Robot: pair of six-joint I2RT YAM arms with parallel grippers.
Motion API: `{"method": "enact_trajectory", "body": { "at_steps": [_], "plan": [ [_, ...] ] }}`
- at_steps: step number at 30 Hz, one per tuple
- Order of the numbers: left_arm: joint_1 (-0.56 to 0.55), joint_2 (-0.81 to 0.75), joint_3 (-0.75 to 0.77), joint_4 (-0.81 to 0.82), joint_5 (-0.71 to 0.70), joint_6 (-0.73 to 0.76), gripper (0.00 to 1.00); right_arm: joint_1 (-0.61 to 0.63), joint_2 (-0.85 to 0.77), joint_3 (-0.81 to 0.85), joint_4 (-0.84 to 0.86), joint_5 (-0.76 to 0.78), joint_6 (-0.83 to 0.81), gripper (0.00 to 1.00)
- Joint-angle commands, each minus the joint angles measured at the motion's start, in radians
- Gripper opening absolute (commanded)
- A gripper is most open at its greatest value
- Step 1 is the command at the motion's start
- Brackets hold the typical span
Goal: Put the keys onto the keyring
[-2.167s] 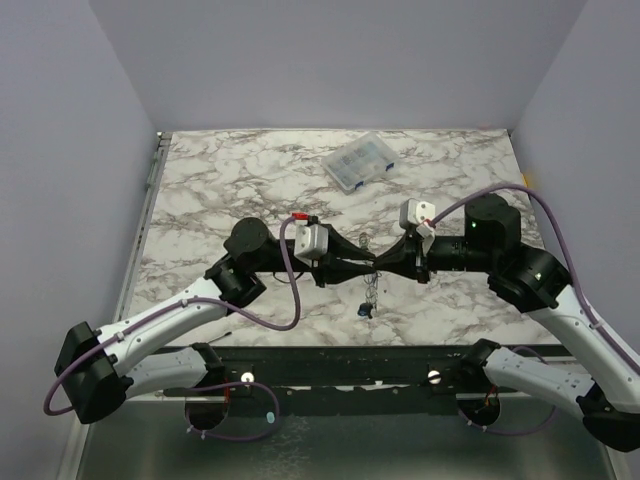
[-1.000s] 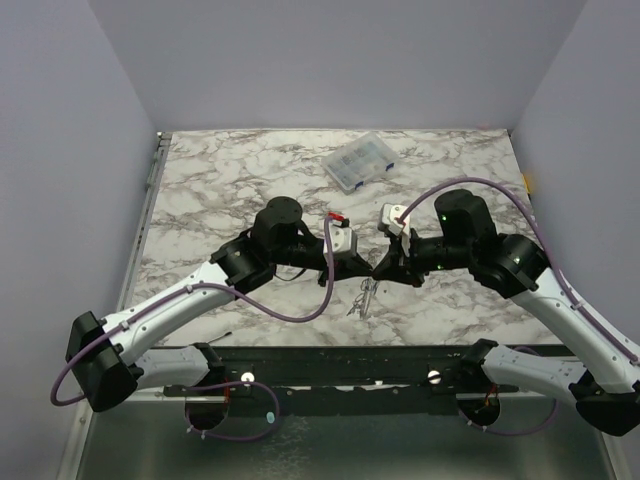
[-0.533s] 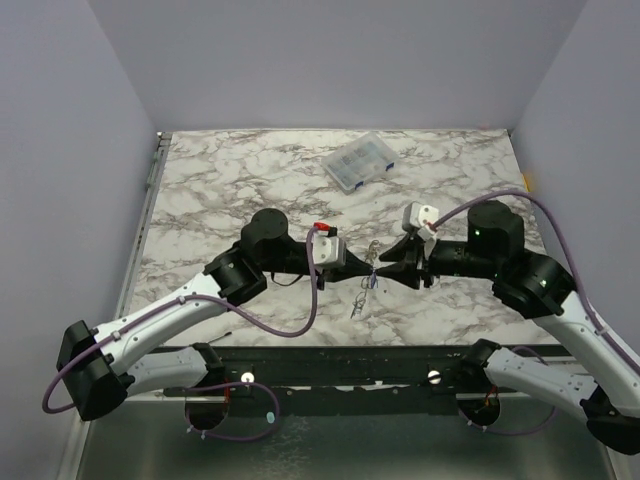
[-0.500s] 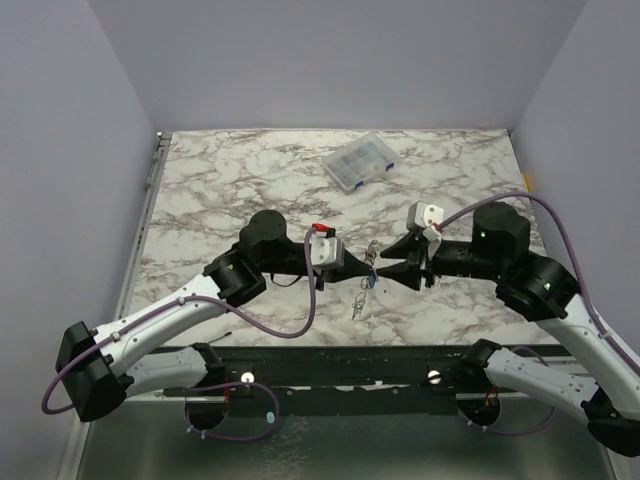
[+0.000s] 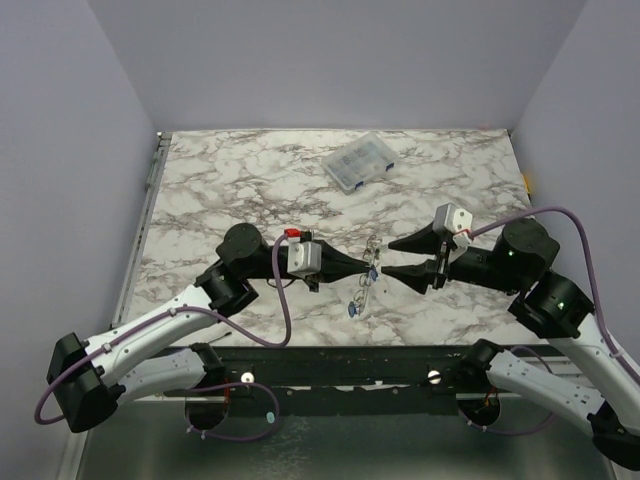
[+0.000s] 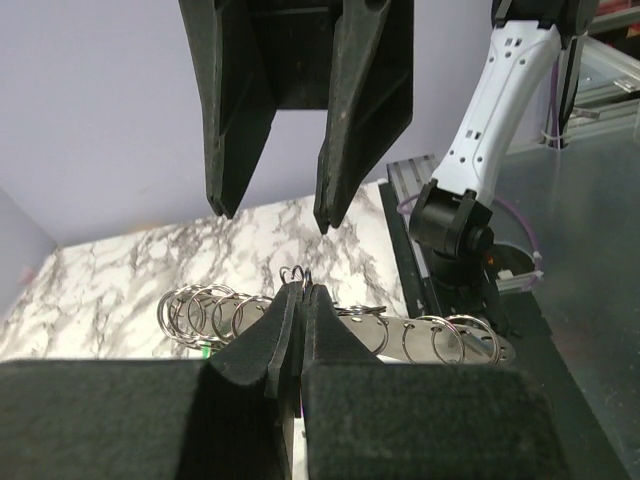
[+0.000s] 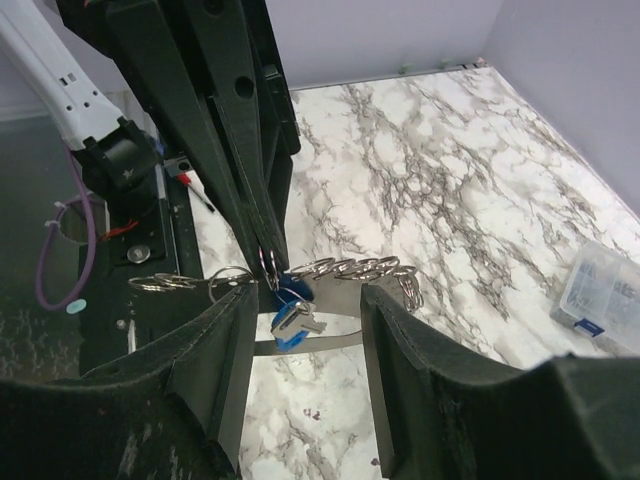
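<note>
My left gripper (image 5: 373, 262) is shut on a small wire ring of the keyring (image 5: 365, 285), which hangs from its tips above the marble table. In the right wrist view the keyring (image 7: 352, 268) is a pale metal band carrying several split rings, with a blue key (image 7: 297, 320) dangling under the left fingertips (image 7: 266, 250). The blue key (image 5: 352, 311) hangs lowest in the top view. My right gripper (image 5: 393, 258) is open just right of the ring and touches nothing. Its own view shows the right gripper (image 7: 310, 292) with its jaws on either side of the key, apart from it. The left gripper (image 6: 300, 292) shows pinched shut.
A clear compartment box (image 5: 358, 163) lies at the back of the table, also seen as the box (image 7: 601, 285) at the right edge of the right wrist view. The black rail (image 5: 340, 365) runs along the table's near edge under the arms.
The right gripper has opened and drawn back to the right. The keyring now hangs from the left gripper alone, which has closed fully and shifted slightly.
</note>
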Motion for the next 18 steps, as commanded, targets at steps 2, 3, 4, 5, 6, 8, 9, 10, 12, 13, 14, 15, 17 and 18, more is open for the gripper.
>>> {"method": "enact_trajectory", "body": {
  "at_steps": [2,3,4,5,6,8,9,10,12,13,14,15,17,18],
  "plan": [
    [0.000,-0.044,-0.022,0.131,0.025,-0.048,0.00,0.005,-0.003,-0.008,0.030,-0.036,0.022,0.53],
    [-0.002,-0.047,-0.024,0.137,0.025,-0.051,0.00,0.006,-0.005,-0.005,0.033,-0.051,0.021,0.53],
    [-0.001,-0.050,-0.026,0.141,0.024,-0.055,0.00,0.005,-0.004,-0.003,0.036,-0.067,0.021,0.52],
    [0.000,-0.051,-0.027,0.146,0.026,-0.058,0.00,0.005,-0.001,0.001,0.038,-0.083,0.021,0.51],
    [0.001,-0.052,-0.029,0.153,0.027,-0.063,0.00,0.005,0.004,0.005,0.035,-0.102,0.016,0.50],
    [0.001,-0.052,-0.031,0.167,0.036,-0.073,0.00,0.005,0.020,0.012,0.024,-0.125,0.005,0.50],
    [0.000,-0.052,-0.030,0.171,0.039,-0.076,0.00,0.005,0.028,0.016,0.018,-0.134,-0.002,0.50],
    [0.000,-0.052,-0.032,0.174,0.041,-0.078,0.00,0.006,0.036,0.019,0.013,-0.140,-0.009,0.50],
    [0.001,-0.052,-0.034,0.177,0.044,-0.080,0.00,0.006,0.050,0.021,0.007,-0.152,-0.025,0.50],
    [0.000,-0.052,-0.034,0.178,0.046,-0.081,0.00,0.005,0.054,0.024,0.001,-0.157,-0.033,0.50],
    [0.001,-0.051,-0.034,0.180,0.047,-0.082,0.00,0.005,0.058,0.029,-0.001,-0.159,-0.039,0.50],
    [0.001,-0.052,-0.035,0.181,0.048,-0.083,0.00,0.005,0.065,0.033,-0.005,-0.163,-0.044,0.50],
    [0.000,-0.050,-0.036,0.185,0.051,-0.086,0.00,0.006,0.073,0.041,-0.015,-0.162,-0.061,0.50],
    [0.000,-0.050,-0.036,0.186,0.053,-0.087,0.00,0.005,0.077,0.045,-0.021,-0.159,-0.071,0.50]
  ]
}}
